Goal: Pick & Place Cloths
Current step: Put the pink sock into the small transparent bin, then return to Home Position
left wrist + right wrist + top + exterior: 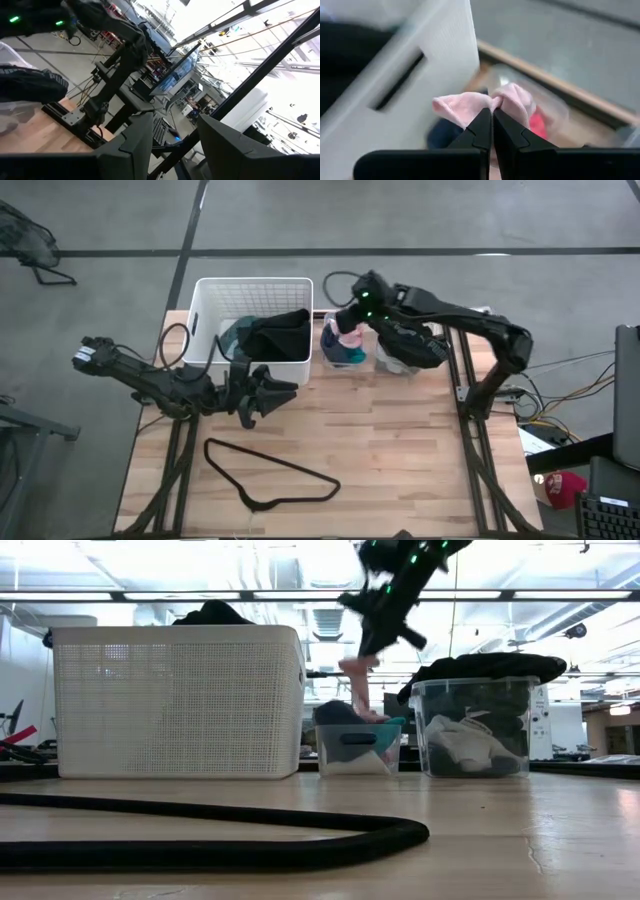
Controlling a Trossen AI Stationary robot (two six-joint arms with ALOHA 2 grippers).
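Above the small clear bin (343, 350), the right gripper (492, 116) is clamped on a pink cloth (485, 107) by a thin fold. Risk: the fold slips and the cloth drops outside the small clear bin. Beside the basket, the left gripper (262, 392) stands open over the desk (400, 450).

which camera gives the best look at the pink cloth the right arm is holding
The right wrist view: the pink cloth is in the middle of the frame, pinched in the right hand. The low view shows it dangling over a small bin. The high view shows only a sliver; the left wrist view misses it.
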